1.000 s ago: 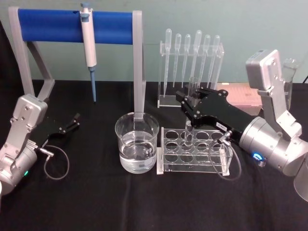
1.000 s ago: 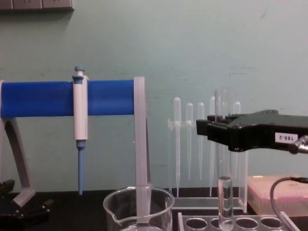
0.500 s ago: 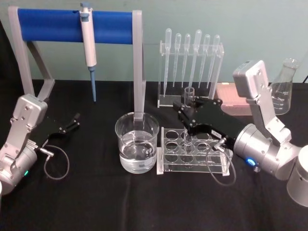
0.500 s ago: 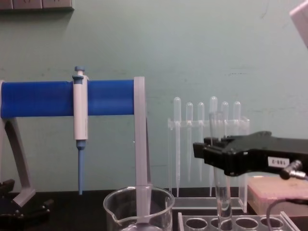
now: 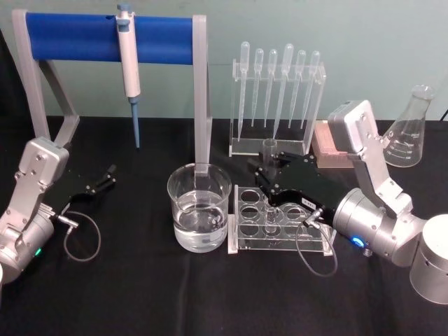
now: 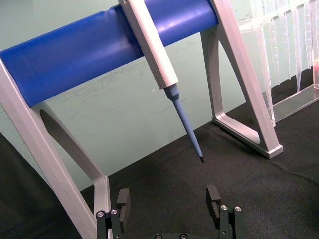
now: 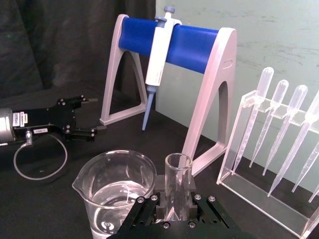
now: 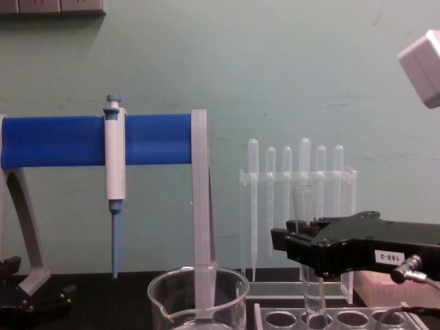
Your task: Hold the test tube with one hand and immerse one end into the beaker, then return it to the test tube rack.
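Here the right pincer [image 5: 267, 170] gripped the upright tube [image 5: 269, 183] in the rack [image 5: 282, 241], right of the beaker [image 5: 199, 207]; the left pincer [image 5: 108, 174] sat wide, farther off.

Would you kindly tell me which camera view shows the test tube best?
The right wrist view: the test tube stands close and upright in the right pincer. The head view shows it small, in the rack. The chest view shows it side-on, faint, partly behind the pincer.
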Robot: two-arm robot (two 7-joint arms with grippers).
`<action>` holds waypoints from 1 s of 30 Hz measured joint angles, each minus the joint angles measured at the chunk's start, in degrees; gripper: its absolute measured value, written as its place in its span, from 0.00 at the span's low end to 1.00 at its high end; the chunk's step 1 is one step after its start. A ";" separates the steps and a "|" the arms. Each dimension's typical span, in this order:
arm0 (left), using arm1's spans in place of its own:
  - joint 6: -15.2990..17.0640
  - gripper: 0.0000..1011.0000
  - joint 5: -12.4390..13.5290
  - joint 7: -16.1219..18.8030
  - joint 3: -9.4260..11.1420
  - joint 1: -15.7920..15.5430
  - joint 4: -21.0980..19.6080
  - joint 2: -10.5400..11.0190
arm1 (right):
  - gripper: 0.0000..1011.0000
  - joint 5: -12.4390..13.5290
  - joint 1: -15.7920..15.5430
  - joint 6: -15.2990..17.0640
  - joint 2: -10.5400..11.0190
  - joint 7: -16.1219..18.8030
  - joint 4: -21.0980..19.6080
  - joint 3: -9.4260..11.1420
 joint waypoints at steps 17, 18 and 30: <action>0.00 0.99 0.00 0.00 0.00 0.00 0.00 0.00 | 0.45 -2.54 0.61 1.35 -0.27 0.38 0.75 -0.87; 0.00 0.99 0.00 0.00 0.00 0.00 0.00 0.00 | 0.50 -2.63 0.37 1.46 -0.28 0.37 0.37 -0.73; 0.00 0.99 0.00 0.00 0.00 0.00 0.00 0.00 | 0.86 -2.26 -6.71 2.56 1.66 -1.74 -6.66 2.89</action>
